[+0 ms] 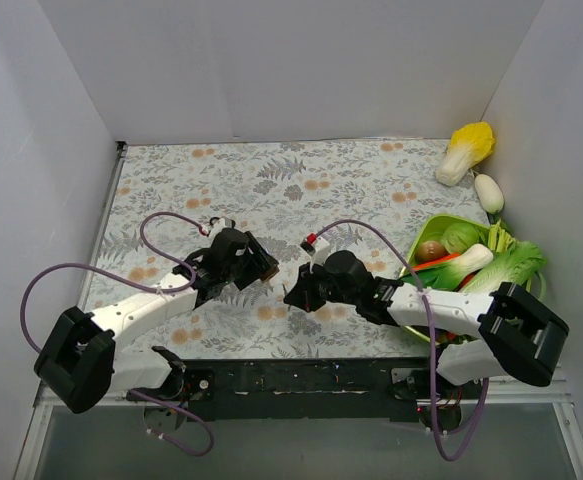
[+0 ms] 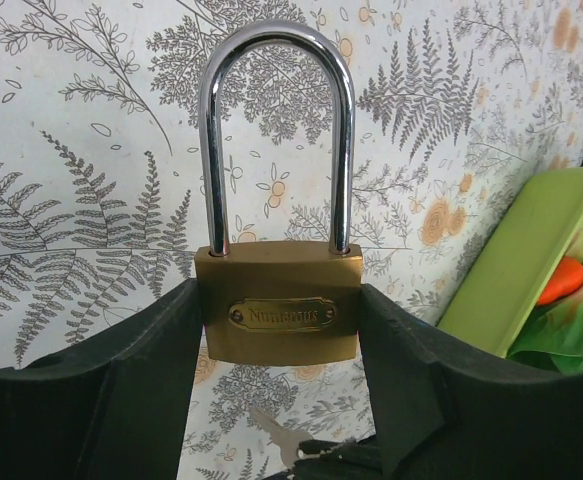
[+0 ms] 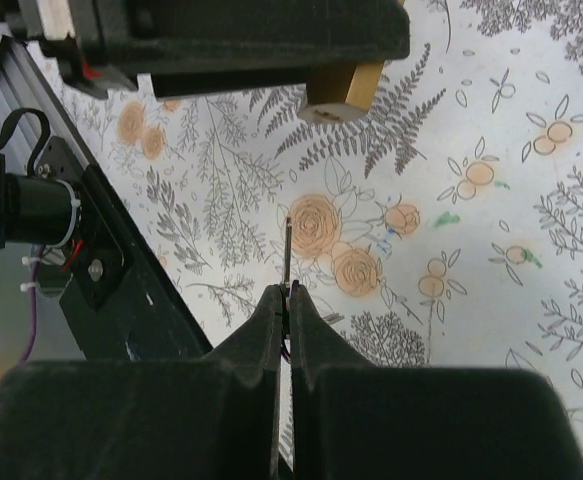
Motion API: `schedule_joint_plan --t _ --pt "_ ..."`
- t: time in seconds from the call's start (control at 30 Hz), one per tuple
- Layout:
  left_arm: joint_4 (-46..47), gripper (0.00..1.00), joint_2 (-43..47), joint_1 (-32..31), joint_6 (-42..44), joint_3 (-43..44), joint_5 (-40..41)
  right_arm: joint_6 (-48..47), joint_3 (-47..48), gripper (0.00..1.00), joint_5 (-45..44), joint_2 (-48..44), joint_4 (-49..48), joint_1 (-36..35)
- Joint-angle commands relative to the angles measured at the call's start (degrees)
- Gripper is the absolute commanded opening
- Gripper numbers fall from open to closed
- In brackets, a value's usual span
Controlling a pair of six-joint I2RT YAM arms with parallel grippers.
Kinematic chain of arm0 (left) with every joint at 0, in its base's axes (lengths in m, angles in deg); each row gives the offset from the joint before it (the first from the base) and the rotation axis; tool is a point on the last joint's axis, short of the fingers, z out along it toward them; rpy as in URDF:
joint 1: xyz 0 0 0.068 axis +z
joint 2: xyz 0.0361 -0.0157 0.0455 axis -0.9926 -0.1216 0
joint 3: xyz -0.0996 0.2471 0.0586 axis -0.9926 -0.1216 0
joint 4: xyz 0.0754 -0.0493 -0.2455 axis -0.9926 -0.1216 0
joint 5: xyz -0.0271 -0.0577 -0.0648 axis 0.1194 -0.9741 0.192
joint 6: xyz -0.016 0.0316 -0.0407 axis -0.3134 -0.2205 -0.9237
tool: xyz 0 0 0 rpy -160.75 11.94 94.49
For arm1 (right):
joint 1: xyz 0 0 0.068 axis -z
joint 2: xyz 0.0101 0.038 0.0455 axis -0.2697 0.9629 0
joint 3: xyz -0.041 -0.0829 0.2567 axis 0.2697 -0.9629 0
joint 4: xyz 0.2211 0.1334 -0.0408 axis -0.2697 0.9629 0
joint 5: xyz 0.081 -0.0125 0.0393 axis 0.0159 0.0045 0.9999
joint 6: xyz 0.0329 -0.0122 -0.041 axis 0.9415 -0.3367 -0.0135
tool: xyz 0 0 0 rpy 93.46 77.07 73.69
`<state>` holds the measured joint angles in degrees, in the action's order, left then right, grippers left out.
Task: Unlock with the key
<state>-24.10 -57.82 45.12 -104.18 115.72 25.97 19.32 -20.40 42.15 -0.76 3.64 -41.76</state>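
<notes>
My left gripper (image 2: 281, 320) is shut on a brass padlock (image 2: 281, 312) with a closed steel shackle (image 2: 276, 130), held above the floral tablecloth. In the top view the left gripper (image 1: 256, 268) faces my right gripper (image 1: 293, 296) across a small gap. My right gripper (image 3: 288, 296) is shut on a thin silver key (image 3: 287, 252), seen edge-on, its blade pointing toward the padlock's bottom (image 3: 343, 96). The key tip (image 2: 271, 432) shows below the padlock in the left wrist view and is apart from it.
A green basket (image 1: 418, 258) with toy vegetables stands at the right. A yellow cabbage (image 1: 467, 150) and a white radish (image 1: 489, 192) lie at the back right. White walls enclose the table. The black frame rail (image 3: 121, 300) runs along the near edge.
</notes>
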Motion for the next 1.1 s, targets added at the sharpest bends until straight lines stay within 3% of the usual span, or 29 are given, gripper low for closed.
schedule_joint_plan --t 0.0,1.07 --pt "4.0 0.00 4.2 0.0 -1.5 -0.5 -0.6 0.1 4.1 0.01 -1.1 3.5 -6.0 -0.2" --pt "1.1 0.00 11.3 0.0 -0.1 -3.0 1.3 1.1 11.5 0.01 8.6 13.5 -7.2 1.2"
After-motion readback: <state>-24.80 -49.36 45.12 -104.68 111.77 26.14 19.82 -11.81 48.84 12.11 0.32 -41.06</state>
